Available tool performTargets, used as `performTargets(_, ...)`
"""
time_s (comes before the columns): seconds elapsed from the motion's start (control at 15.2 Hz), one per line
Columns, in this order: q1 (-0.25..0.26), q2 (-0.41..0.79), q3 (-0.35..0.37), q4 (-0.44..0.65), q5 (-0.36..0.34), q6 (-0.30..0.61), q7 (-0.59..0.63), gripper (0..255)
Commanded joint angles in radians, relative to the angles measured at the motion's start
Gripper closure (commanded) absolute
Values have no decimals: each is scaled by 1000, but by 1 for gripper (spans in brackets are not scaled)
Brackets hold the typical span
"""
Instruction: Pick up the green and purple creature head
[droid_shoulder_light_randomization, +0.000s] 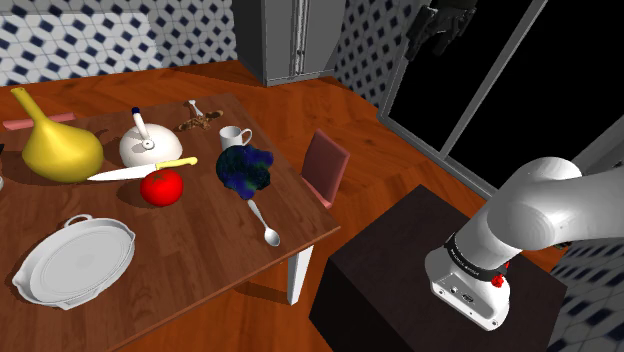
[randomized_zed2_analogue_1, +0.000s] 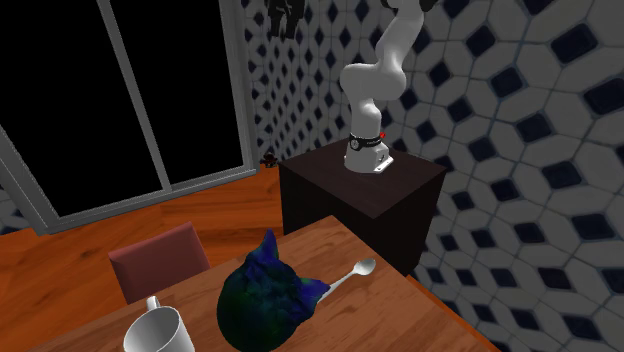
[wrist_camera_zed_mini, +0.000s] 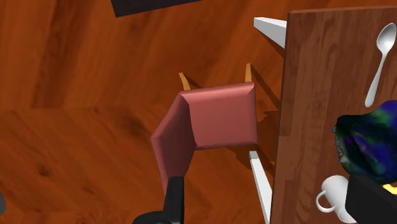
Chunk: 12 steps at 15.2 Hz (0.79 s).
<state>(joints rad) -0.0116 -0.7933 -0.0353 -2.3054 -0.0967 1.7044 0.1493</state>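
The creature head (droid_shoulder_light_randomization: 245, 168) is a dark lump of green, blue and purple with pointed ears. It rests on the wooden table (droid_shoulder_light_randomization: 200, 260) near the edge that faces the stand, between a white mug (droid_shoulder_light_randomization: 234, 137) and a spoon (droid_shoulder_light_randomization: 265, 225). The second exterior view has the head (randomized_zed2_analogue_1: 268, 300) close up in front. My gripper (droid_shoulder_light_randomization: 445, 25) hangs high in the air, well away from the table, and it is open and empty. In the wrist view the fingers (wrist_camera_zed_mini: 175, 197) stand far apart, the head (wrist_camera_zed_mini: 369, 143) lies off toward one finger, and a chair is straight below.
A reddish chair (droid_shoulder_light_randomization: 325, 165) stands at the table's edge between the stand (droid_shoulder_light_randomization: 400, 270) and the head. On the table are a red tomato (droid_shoulder_light_randomization: 161, 186), a knife (droid_shoulder_light_randomization: 140, 170), a white kettle (droid_shoulder_light_randomization: 148, 148), a yellow gourd (droid_shoulder_light_randomization: 58, 148) and a white pan (droid_shoulder_light_randomization: 75, 260).
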Motion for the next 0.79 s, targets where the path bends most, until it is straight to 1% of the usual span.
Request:
performTargets(0.0, 0, 0, 0, 0, 0, 0, 0, 0)
performTargets(0.33, 45, 154, 1, 13, 23, 110, -46, 0)
performTargets(0.73, 97, 351, 7, 60, 54, 222, -106, 0)
